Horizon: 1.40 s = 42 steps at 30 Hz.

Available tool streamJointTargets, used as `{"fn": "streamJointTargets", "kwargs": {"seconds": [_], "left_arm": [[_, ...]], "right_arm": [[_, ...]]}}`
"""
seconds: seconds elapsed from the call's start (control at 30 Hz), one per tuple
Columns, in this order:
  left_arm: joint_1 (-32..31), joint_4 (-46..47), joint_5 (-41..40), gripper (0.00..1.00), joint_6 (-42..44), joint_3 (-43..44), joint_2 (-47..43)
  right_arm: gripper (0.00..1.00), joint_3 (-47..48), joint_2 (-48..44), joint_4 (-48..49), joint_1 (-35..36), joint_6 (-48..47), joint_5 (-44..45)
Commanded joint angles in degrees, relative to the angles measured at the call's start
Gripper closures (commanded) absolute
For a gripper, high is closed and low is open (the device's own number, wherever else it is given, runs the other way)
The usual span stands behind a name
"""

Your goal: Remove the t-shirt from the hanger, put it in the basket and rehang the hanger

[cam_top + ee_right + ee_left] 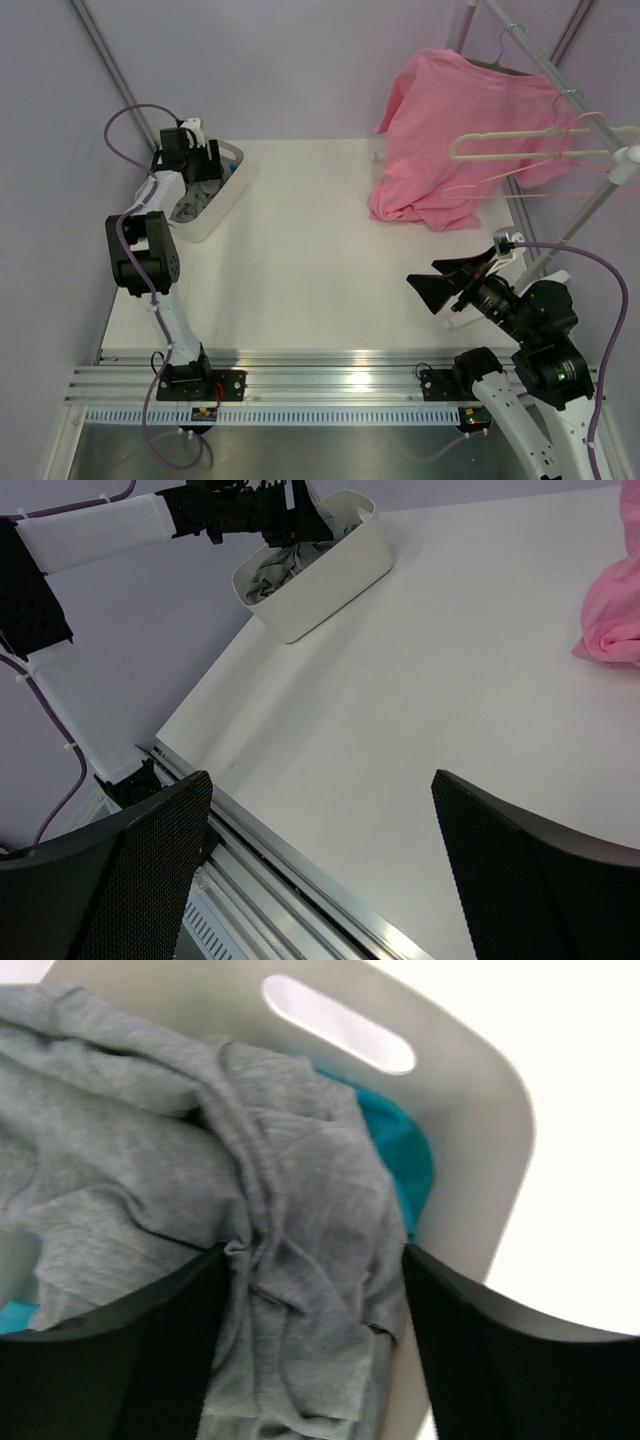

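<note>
L gripper (pixel 313 1252): released, jaws wide astride t-shirt (pixel 150 1160) in bin (pixel 480 1140), upper left
R gripper (pixel 320 777): released, lower right, well apart
hanger (pixel 505 138): bare, upper right

- White table (pixel 320 250): fills the middle of the top view.
- White bin (pixel 225 205) with a slot handle: upper left of the table.
- Teal cloth (pixel 405 1155): in the bin, against its wall, right of centre in the left wrist view.
- Pink t-shirt (pixel 450 130): hangs at upper right, with its lower edge bunched on the table.
- Slanted metal rail (pixel 530 50): upper right corner.
- Thin pink wire hangers (pixel 540 192): right edge, below the rail.
</note>
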Motion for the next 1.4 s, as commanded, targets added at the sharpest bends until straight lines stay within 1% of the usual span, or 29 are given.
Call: {"fn": "streamJointTargets", "kwargs": {"seconds": [0.0, 0.03, 0.1, 0.17, 0.27, 0.33, 0.37, 0.47, 0.53, 0.57, 0.6, 0.63, 0.67, 0.7, 0.73, 0.83, 0.93, 0.97, 1.03, 1.07, 1.2, 1.3, 1.37], "left_arm": [[1.25, -1.69, 9.04, 0.21, 0.01, 4.70, -1.53], [1.25, -2.13, 9.24, 0.14, -0.52, 4.53, -2.24], [1.34, -2.23, 8.11, 0.05, -1.40, 3.66, -5.04], [1.25, -2.14, 5.92, 0.01, -3.06, 2.60, -6.89], [1.16, -1.88, 1.61, 0.02, -5.61, 0.94, -10.76], [1.16, -0.22, -0.42, 0.06, -6.67, -0.73, -13.92], [1.16, 0.23, -0.69, 0.08, -7.20, -2.22, -14.80], [1.34, 1.38, 2.38, 0.14, -6.94, -3.47, -16.74], [1.34, 0.06, 3.79, 0.24, -6.41, -2.42, -17.01], [1.34, -0.29, 3.79, 0.30, -6.58, -1.98, -17.01], [1.34, -0.55, 2.49, 0.40, -6.93, -1.02, -17.01], [1.43, -0.64, 1.43, 0.69, -7.98, -0.57, -16.75], [1.60, -0.56, 0.29, 0.82, -8.95, 0.04, -16.40], [1.86, -0.38, -1.38, 0.93, -10.00, 0.57, -15.96], [2.30, -0.29, -1.83, 1.00, -12.54, 2.05, -15.17], [4.15, -0.64, -4.90, 1.00, -16.06, 5.66, -10.95], [5.03, -0.73, -7.45, 1.00, -15.56, 8.83, -5.33], [5.03, -0.04, -6.33, 1.00, -14.77, 10.66, -2.45], [5.03, 0.67, -6.23, 1.00, -12.75, 12.52, 0.21], [5.20, 2.67, -5.27, 1.00, -12.30, 13.40, 1.35], [5.82, 10.06, -0.17, 1.00, -13.44, 12.88, 5.13], [5.91, 12.96, 1.24, 1.00, -13.88, 12.79, 6.80], [5.82, 13.50, 0.72, 1.00, -13.88, 12.97, 7.69]], "right_arm": [[0.01, 0.92, -1.49, 0.99, 0.09, -0.50, -1.34], [0.01, 1.01, -1.58, 1.08, 0.00, -0.58, -1.34], [0.01, 0.92, -1.23, 1.25, 0.00, -0.59, -0.65], [0.01, 0.57, -0.44, 1.43, 0.09, -0.41, -0.55], [0.01, -0.13, 0.88, 1.95, 0.00, -0.24, -2.30], [0.01, -0.40, 0.62, 2.48, 0.00, -0.15, -3.10], [0.01, -0.40, 0.44, 2.40, 0.09, -0.15, -2.93], [0.01, -0.75, 0.00, 2.83, 0.00, 0.03, -2.14], [0.01, -0.84, 1.22, 3.27, 0.09, 0.03, -2.31], [0.01, -0.75, 1.84, 3.27, 0.00, -0.06, -2.57], [0.00, -0.75, 2.80, 3.19, 0.00, -0.15, -3.18], [0.01, -0.66, 3.07, 3.10, 0.09, -0.15, -3.54], [0.01, -0.66, 2.99, 2.92, 0.00, -0.15, -3.89], [0.01, -0.66, 2.12, 2.92, 0.09, -0.15, -3.81], [0.00, -0.84, 1.33, 3.01, 0.00, -0.06, -3.46], [0.00, -1.10, -0.26, 3.19, 0.00, 0.12, -1.26], [0.00, -0.75, 1.58, 3.10, 0.00, -0.15, -1.25], [0.00, -0.66, 2.80, 3.10, 0.00, -0.23, -1.34], [0.01, -0.40, 3.42, 3.10, 0.09, -0.32, -1.26], [0.01, -0.40, 3.51, 2.84, 0.09, -0.32, -1.26], [0.01, -0.75, 1.15, 2.48, 0.00, -0.15, -1.43], [0.01, -0.31, -0.52, 1.87, 0.09, -0.23, -0.64], [0.00, 0.04, -0.27, 1.69, 0.09, -0.32, -0.47]]}}
